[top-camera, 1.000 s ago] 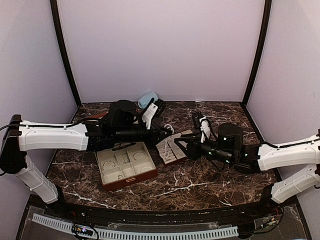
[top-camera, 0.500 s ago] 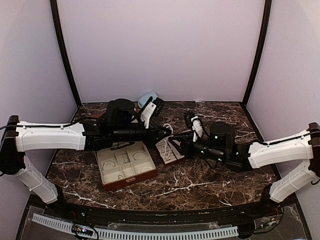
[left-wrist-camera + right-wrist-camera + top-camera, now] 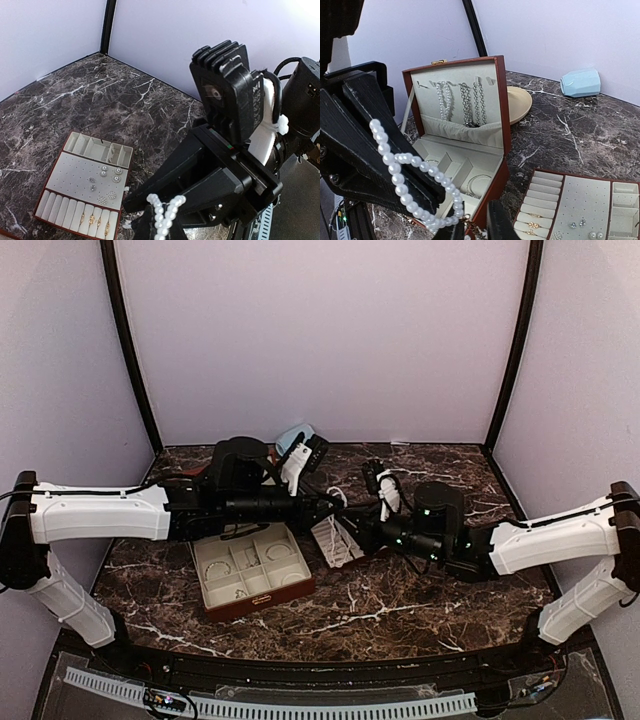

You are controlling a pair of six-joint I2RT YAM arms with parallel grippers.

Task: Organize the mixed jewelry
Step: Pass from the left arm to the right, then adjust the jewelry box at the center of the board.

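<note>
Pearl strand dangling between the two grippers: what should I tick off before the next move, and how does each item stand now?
1. Is the left gripper shut on the pearl strand: ok.
2. Is the right gripper closed on the strand's lower loop: cannot tell; its fingers sit at the picture's bottom edge.
3. Is the case lid open and upright: ok.
4. Is there bare lining beside the necklaces hanging in the lid: ok.
5. Is the pale blue object away from the strand: ok.

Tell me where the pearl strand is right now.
The pearl strand hangs from the shut left claw, low left in the right wrist view, just in front of the open case.
</note>
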